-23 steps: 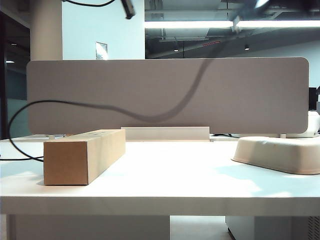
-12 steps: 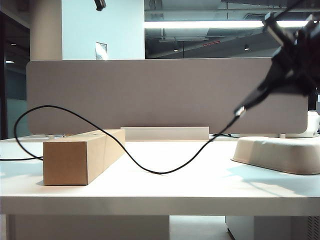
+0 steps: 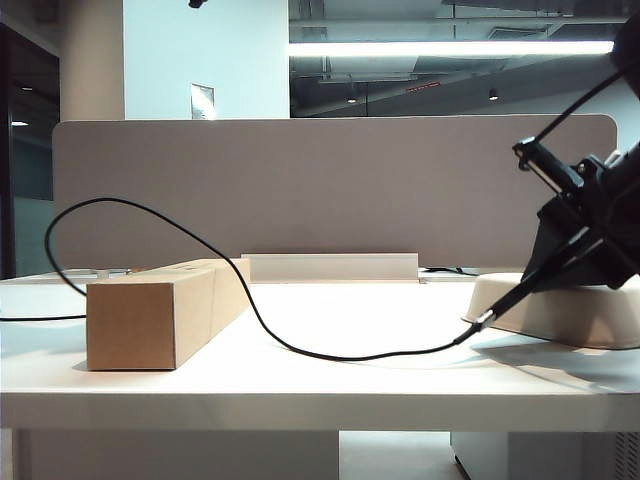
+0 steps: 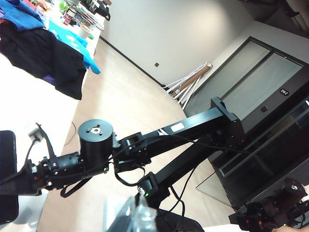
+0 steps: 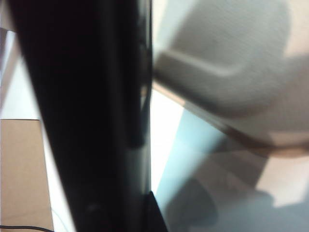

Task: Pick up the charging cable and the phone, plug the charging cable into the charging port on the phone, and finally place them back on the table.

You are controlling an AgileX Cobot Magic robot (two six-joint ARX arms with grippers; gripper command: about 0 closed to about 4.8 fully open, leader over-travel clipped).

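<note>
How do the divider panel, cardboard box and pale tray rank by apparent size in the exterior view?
1. divider panel
2. cardboard box
3. pale tray, unsure: the right gripper hides part.

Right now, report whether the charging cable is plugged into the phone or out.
Plugged in, apparently: charging cable joins the low end of the phone, held by the right end effector by the tray.

With my left gripper's jaws pressed shut, my wrist camera is looking out over a room. A black robot arm [image 4: 193, 128] is stretching across the middle, its round joint cap [image 4: 95, 135] facing me. Dark and blue clothes [image 4: 53, 58] are lying heaped on a white surface. Long rolled tubes [image 4: 190, 83] are leaning against the far wall near glass doors [image 4: 260, 92]. A black slab [image 4: 7, 174] is filling one edge; I cannot tell what it is.
</note>
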